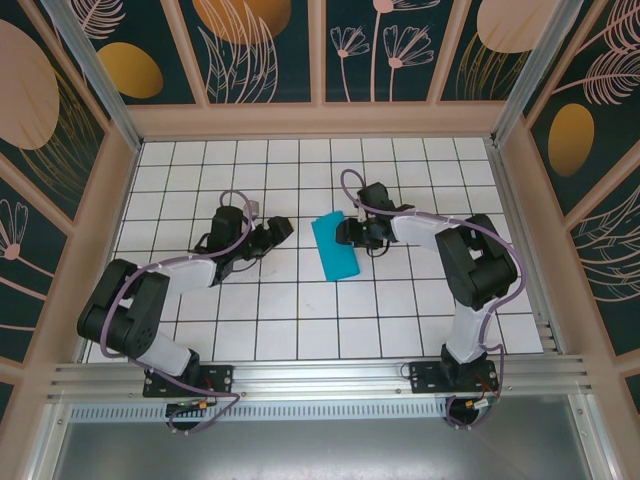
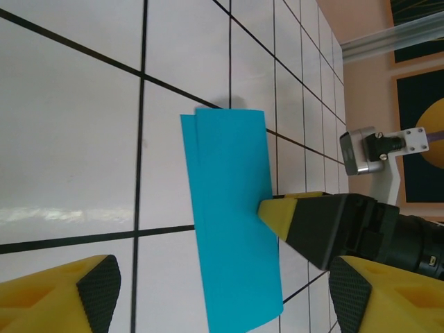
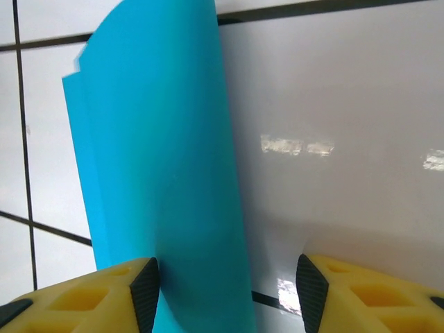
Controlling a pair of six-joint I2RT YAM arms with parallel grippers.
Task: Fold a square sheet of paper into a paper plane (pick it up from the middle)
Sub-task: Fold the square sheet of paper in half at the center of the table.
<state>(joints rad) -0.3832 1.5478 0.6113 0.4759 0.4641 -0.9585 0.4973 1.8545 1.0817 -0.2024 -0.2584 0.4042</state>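
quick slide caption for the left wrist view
Folded teal paper on the tiled table, right hand at its edge.

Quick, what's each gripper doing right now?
Left gripper: open, holding nothing.
Right gripper: open, one finger against the folded sheet of paper, not clamped on it.

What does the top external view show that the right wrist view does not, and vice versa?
From the top external view: the left tool stands apart from the folded paper, while the right tool meets its edge. From the right wrist view: the paper's layers sit slightly offset at the far corner, and the sheet runs between open jaws. In both: the teal-blue paper on the white grid table.
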